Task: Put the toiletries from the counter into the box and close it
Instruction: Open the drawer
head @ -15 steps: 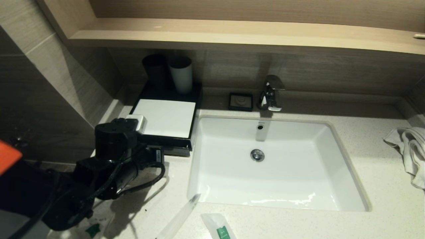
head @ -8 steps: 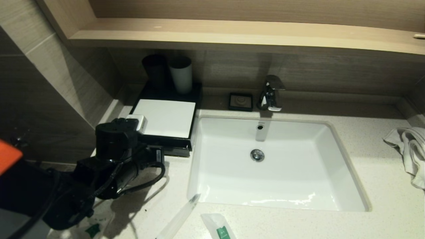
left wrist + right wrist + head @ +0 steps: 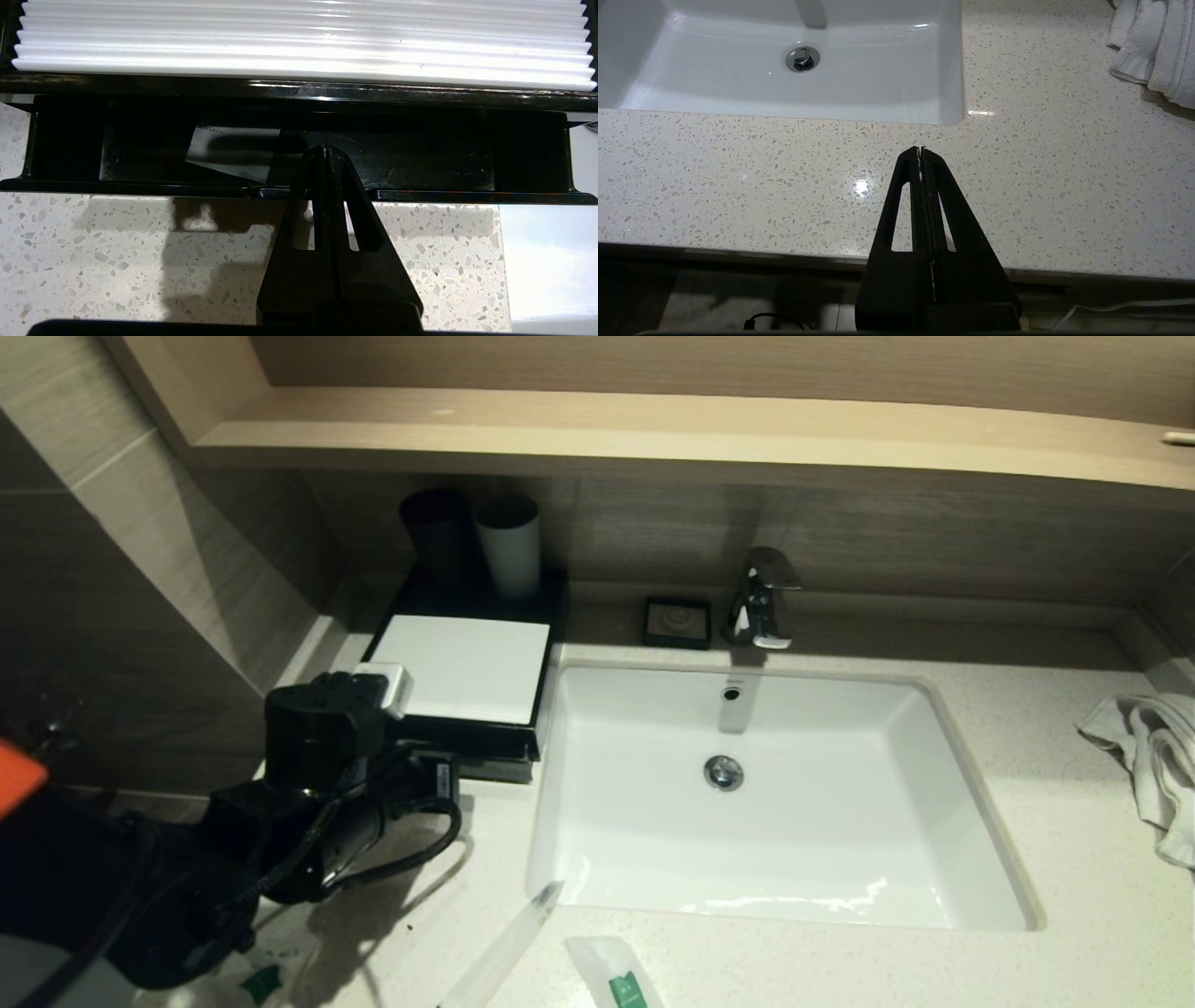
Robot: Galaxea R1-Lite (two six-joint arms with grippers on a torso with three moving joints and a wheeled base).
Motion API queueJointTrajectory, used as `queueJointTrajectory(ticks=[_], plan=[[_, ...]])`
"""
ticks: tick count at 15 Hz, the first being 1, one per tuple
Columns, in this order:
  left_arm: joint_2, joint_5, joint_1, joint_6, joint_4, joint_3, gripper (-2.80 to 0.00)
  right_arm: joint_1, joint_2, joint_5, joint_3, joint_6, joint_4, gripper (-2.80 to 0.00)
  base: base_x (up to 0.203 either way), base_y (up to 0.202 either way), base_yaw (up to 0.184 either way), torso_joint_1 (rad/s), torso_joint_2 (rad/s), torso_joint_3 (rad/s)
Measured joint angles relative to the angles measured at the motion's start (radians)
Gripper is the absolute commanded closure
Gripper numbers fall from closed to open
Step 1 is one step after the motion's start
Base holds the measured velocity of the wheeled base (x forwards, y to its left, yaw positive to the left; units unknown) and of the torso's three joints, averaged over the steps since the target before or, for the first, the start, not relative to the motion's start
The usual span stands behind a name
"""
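A white rectangular ceramic sink is set into the speckled stone bench. A chrome tap stands behind it, with a small square black soap dish just beside. A crumpled white towel lies near the right edge. A pale wooden shelf runs above.

Counter: speckled stone around a white sink.
Upper left: black box.
Right edge: towel.
Bottom: sachets.
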Motion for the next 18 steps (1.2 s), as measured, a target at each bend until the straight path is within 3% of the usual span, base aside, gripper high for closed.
queueJointTrajectory(ticks=[18], plan=[[-0.043, -0.001, -0.001, 0.003, 0.028, 0.077, 0.0, 0.0, 0.0, 0.0, 0.0, 0.0, 0.0, 0.0, 0.0, 0.0, 0.0, 0.0, 0.0, 0.0]])
